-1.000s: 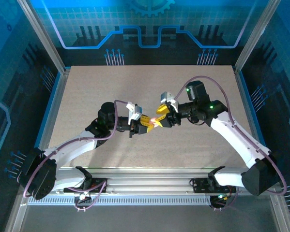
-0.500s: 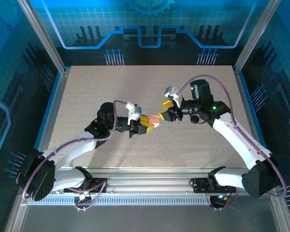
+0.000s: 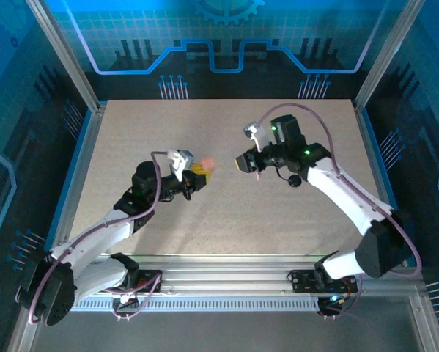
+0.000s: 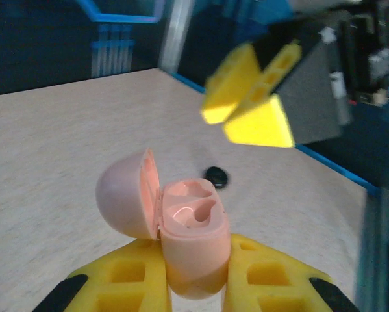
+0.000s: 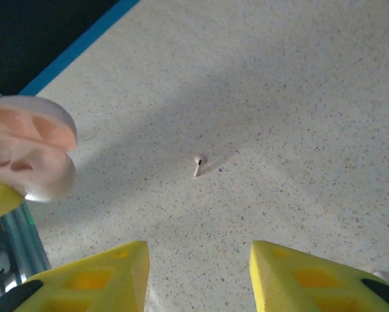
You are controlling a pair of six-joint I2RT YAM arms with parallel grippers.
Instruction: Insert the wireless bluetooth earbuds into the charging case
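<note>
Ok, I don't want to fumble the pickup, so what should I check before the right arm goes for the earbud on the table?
1. Grip: left gripper shut on the charging case: ok.
2. Opening: lid hinged back: ok.
3. Free hand: right gripper open and empty: ok.
4. Target: earbud lying free on the table, in front of the right gripper: ok.
5. Room: both wells empty: ok.

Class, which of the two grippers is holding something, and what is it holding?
The left gripper: it is shut on the open pink charging case. The right gripper is open, with nothing between its yellow fingers.
</note>
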